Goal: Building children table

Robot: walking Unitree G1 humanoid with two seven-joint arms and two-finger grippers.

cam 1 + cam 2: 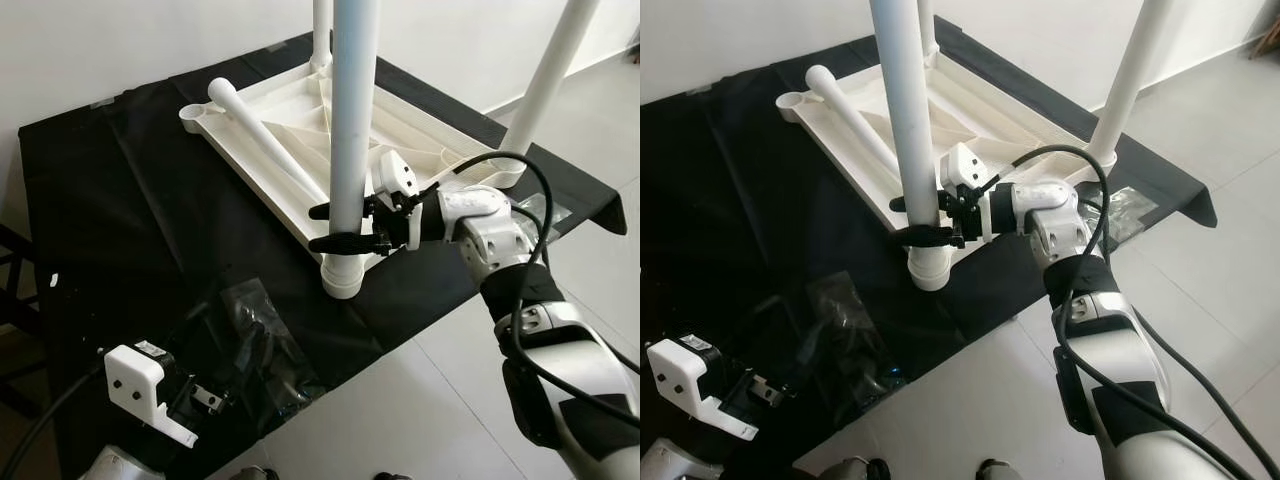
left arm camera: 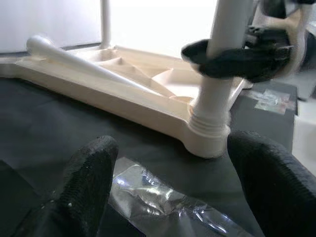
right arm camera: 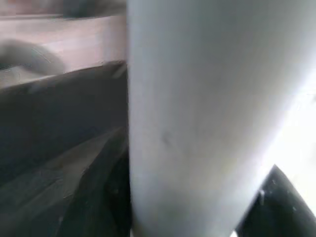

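My right gripper is clenched around the near table leg, one black finger on either side of the white tube, just above the threaded collar where the leg enters its corner socket. I judge the low grip is chosen so a wrist twist can turn the leg into the thread without levering it sideways. The right wrist view is blurred, and I make out little beyond the tube between the fingers, so I cannot confirm how squarely the pads sit.

Under the gripper, the white tabletop lies upside down on the black cloth, ribbed underside up, presumably so all sockets face upward. Beyond the gripper two more legs stand upright in their corners. One loose leg lies flat across the underside, its end by the open far-left socket, so that corner is not yet fitted.

Well apart, on the near side of the cloth, my left gripper hovers spread and empty over a crumpled clear plastic bag.
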